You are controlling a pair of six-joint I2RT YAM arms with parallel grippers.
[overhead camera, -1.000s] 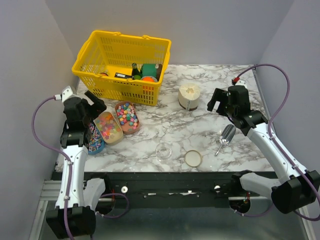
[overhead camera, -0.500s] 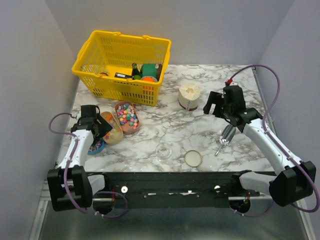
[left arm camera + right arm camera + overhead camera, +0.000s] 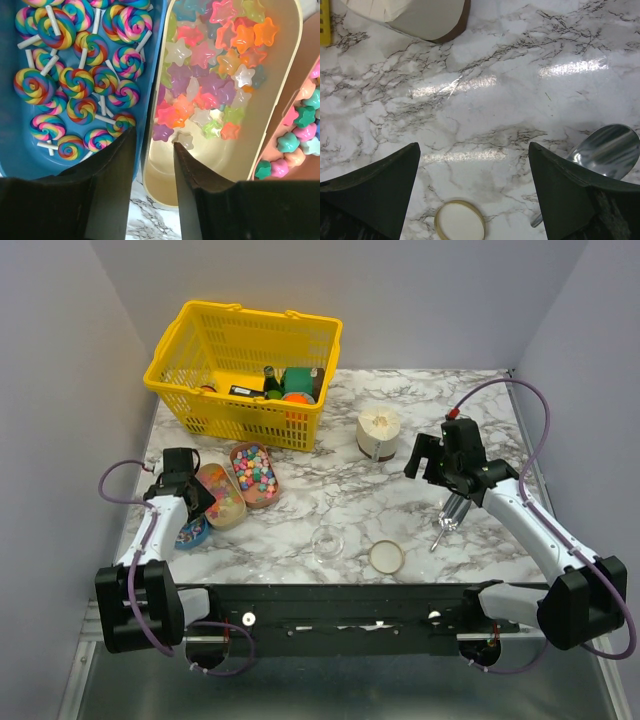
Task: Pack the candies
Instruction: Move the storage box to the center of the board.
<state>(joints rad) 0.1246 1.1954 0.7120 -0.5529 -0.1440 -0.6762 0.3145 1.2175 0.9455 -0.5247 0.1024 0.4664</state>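
Note:
The candies fill three oval trays at the left: swirl lollipops in a blue tray (image 3: 190,533) (image 3: 145,60), star candies (image 3: 215,65) in a cream tray (image 3: 222,496) (image 3: 280,100), more stars in a pink tray (image 3: 255,476) (image 3: 295,112). My left gripper (image 3: 190,502) (image 3: 154,137) straddles the touching walls of the blue and cream trays, one finger inside each. Its jaws stand narrow, with a gap still showing on the cream side. My right gripper (image 3: 425,458) (image 3: 474,146) hangs open over bare marble, holding nothing.
A small glass jar (image 3: 327,542) and its round lid (image 3: 386,557) (image 3: 460,220) lie near the front edge. A metal scoop (image 3: 452,510) (image 3: 605,150) lies under the right arm. A white cylinder (image 3: 379,432) (image 3: 420,17) and a yellow basket (image 3: 245,370) of goods stand behind.
My left arm has dropped from raised to low over the trays, and its jaws have narrowed around the two tray walls. My right gripper drifted slightly left and lower, still open.

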